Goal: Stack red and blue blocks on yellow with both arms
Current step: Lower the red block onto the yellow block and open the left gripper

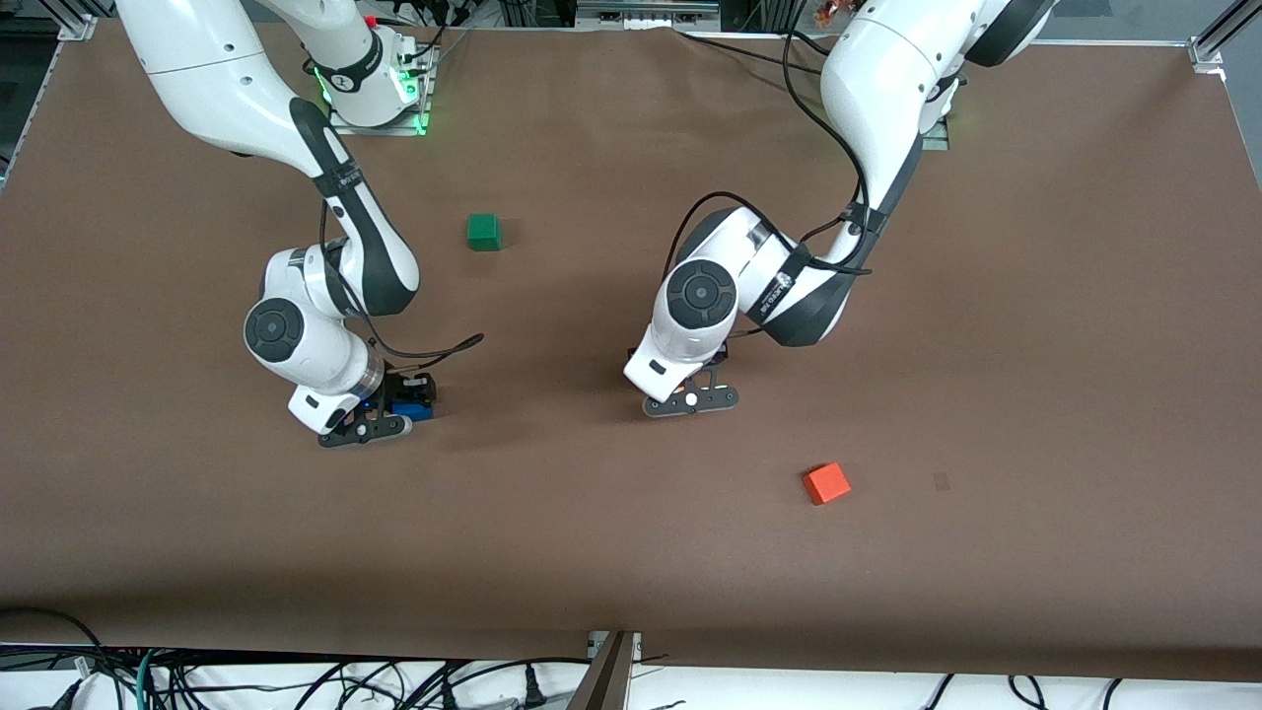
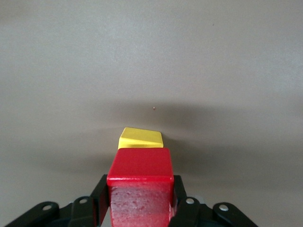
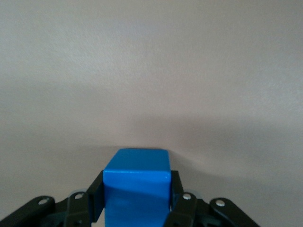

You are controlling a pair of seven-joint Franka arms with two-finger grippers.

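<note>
**While both hands grip cubes, red sits over yellow**

Front view: the right arm, based at the right arm's end of the surface, reaches down with its right hand low at the surface, clenched on the blue cube, which shows just past the black fingers. The left arm bends down mid-surface; its left hand is low too, and what it holds is hidden under the wrist here. A green cube sits farther from the camera, between the two arms, well apart from both hands. An orange-red cube lies nearer the camera than the left hand, toward the left arm's end, untouched.

Left wrist view: the left hand is clamped on the red cube, black fingers pressing both sides. The yellow cube rests on the surface directly beneath the red cube, partly covered by it; whether they touch cannot be told.

Right wrist view: the right hand grasps the blue cube between both fingers, bare brown surface all around.
</note>
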